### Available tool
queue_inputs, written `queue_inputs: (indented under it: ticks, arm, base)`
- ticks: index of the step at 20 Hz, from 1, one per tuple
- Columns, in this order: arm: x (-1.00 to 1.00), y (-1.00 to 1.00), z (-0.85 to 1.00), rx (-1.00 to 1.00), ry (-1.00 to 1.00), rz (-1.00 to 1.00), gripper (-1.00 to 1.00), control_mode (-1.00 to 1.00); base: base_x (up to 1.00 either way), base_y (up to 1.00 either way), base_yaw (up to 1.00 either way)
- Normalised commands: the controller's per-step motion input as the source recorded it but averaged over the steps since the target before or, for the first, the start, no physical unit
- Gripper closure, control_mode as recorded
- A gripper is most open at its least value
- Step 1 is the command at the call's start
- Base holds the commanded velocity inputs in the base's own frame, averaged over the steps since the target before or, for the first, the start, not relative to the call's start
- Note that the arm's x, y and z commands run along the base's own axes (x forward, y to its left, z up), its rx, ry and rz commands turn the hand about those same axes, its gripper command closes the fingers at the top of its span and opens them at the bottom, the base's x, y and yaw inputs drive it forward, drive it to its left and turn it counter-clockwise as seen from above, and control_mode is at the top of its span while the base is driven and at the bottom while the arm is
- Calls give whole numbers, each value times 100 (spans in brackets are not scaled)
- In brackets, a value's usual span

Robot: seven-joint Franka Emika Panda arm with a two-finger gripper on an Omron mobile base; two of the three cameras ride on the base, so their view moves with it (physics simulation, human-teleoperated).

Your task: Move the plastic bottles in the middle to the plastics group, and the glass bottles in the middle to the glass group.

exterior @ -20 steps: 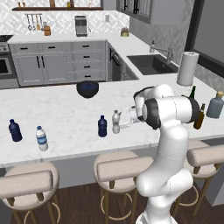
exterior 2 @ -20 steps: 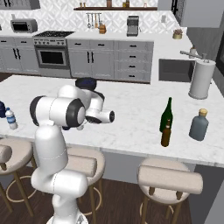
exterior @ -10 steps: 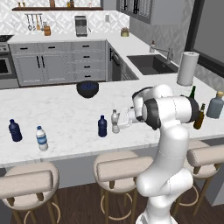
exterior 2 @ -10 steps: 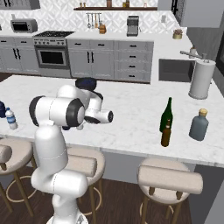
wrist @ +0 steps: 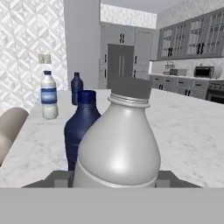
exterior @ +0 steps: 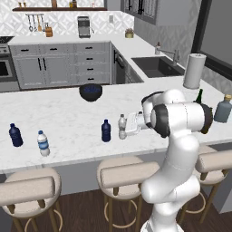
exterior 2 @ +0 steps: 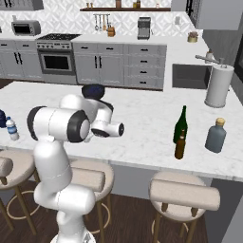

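clear bottle [wrist: 117, 144], between hand [wrist: 114, 178] fingers

The white marble bench [exterior: 68, 118] runs across the middle of the left base view. At its left stand a navy bottle [exterior: 15, 135] and a clear blue-banded bottle [exterior: 43, 143]. Centre frame, another navy bottle [exterior: 106, 131] stands just beside a greyish clear bottle [exterior: 122, 127], with a dark bowl [exterior: 90, 92] behind. In the right base view's right half stand a green wine bottle [exterior 2: 180, 124], a brown bottle [exterior 2: 180, 144], a grey-blue bottle [exterior 2: 216, 135] and a paper-towel roll [exterior 2: 219, 86].

Clear btl [wrist: 118, 144] base hidden; tool [wrist: 114, 177] tips mostly hidden.
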Motion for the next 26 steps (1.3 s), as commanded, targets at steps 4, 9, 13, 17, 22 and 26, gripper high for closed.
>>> queue_inputs:
  ticks: [4, 9, 13, 17, 22, 26]
  arm:
    - [-71, 15, 27, 5, -3, 0, 100, -100]
    - [-69, 37, 15, 3, 0, 0, 100, -100]
    - [-57, 50, 9, 0, 0, 0, 100, -100]
    - [-52, 66, 1, 0, 0, 0, 100, -100]
    - [-26, 84, 3, 0, 0, 0, 100, -100]
    - [-6, 93, 7, 0, 0, -2, 100, -100]
  base:
    - [0, 0, 0]
    - [0, 0, 0]
    - [0, 0, 0]
    - [0, 0, 0]
    - [0, 0, 0]
    - [0, 0, 0]
